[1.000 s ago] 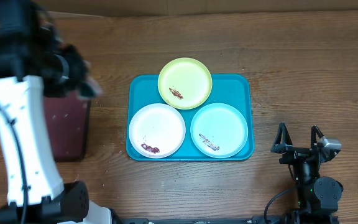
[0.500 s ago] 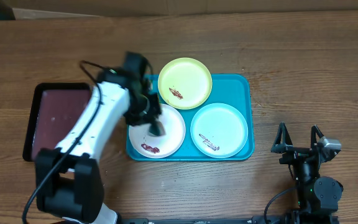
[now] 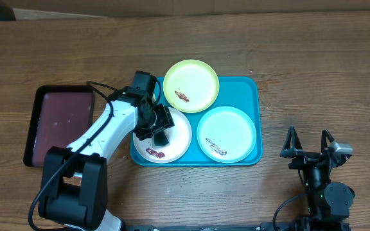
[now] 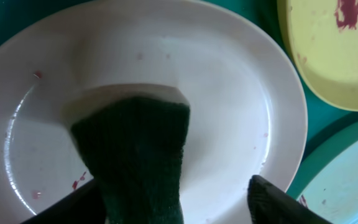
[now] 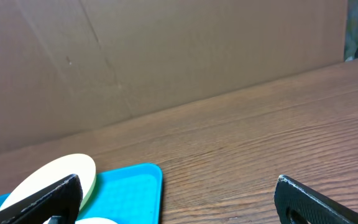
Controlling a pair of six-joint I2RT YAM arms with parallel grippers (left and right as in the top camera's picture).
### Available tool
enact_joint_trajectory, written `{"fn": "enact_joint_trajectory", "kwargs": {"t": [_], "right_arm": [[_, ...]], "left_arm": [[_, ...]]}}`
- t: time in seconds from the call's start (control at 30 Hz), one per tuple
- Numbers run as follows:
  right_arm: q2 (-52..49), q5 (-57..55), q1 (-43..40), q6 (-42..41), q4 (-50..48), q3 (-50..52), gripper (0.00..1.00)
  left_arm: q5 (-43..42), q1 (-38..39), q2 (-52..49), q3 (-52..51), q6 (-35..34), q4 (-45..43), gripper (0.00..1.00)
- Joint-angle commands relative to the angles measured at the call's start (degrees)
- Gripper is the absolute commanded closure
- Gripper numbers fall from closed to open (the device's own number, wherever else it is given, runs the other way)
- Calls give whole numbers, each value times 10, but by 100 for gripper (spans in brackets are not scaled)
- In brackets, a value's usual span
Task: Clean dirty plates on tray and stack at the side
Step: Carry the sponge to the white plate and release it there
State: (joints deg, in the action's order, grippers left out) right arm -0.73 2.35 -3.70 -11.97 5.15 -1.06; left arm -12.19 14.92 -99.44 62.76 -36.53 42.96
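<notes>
A: State of the left gripper [image 3: 156, 126]?
B: Down over the white plate [image 3: 180, 136], at the near-left corner of the turquoise tray [image 3: 252, 90]. Jaws wide apart. A dark green scrub sponge [image 4: 135, 149] sits on the plate between them, hard over to one side, with a clear gap to the other finger [image 4: 278, 199]. Not clamped.
A: Is the sponge touching the finger on its side?
B: Can't tell, the wrist view's bottom edge cuts it off.
A: Where are the plates?
B: All three are on the tray. The yellow-green plate [image 3: 191, 85] is at the far side, riding over the far rim. The mint-blue plate [image 3: 227, 133] is near-right, just beside the white one.
A: Dirt?
B: A brown smear [image 3: 155, 153] at the white plate's near edge, plus small red specks in the wrist view. The other two have a smear each.
A: And the right gripper [image 3: 308, 146]?
B: Fully open and holding nothing, at the near-right of the wooden table [image 3: 313, 58], well apart from the tray.
A: Anything else?
B: A maroon tray [image 3: 60, 122] with a black rim, left of the turquoise one.
</notes>
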Motion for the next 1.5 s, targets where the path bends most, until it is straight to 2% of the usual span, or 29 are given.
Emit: {"fn": "enact_joint_trajectory", "kwargs": {"t": [0.0,0.13,0.3,0.43,0.53,0.6,0.63,0.7,0.8,0.97,1.13,1.17,1.3,1.4,1.47], "right_arm": [[5,-3,-1,2,-4,6,0],[5,-3,-1,2,-4,6,0],[5,1,-1,-2,-9,6,0],[5,114,-1,-114,-28,6,0],[5,216,-1,-219,-84,6,0],[5,269,-1,-224,-143,6,0],[5,292,-1,-224,-185,6,0],[5,314,-1,-224,-257,-1,0],[-5,333,-1,-200,-252,-55,0],[-120,411,-1,-23,-49,-234,0],[-344,473,1,170,252,-486,0],[-402,471,6,224,336,-555,0],[-570,388,57,345,570,-757,0],[-693,293,141,362,699,-891,0],[-757,252,196,362,735,-943,0]], "left_arm": [[-2,1,3,-1,-11,-2,18],[-31,-5,5,37,37,13,17],[-43,-34,17,161,64,104,16],[-22,-78,32,261,72,201,14],[-14,-122,40,307,72,252,11],[-14,-148,44,316,72,276,6],[-13,-158,46,316,72,287,0],[-2,-172,44,315,72,309,0],[29,-180,41,314,72,338,0],[52,-179,41,312,72,344,0],[51,-179,41,312,69,343,0],[51,-179,41,312,69,343,0],[51,-179,41,312,68,344,0],[51,-179,41,312,68,343,0],[51,-179,41,312,67,343,0]]}}
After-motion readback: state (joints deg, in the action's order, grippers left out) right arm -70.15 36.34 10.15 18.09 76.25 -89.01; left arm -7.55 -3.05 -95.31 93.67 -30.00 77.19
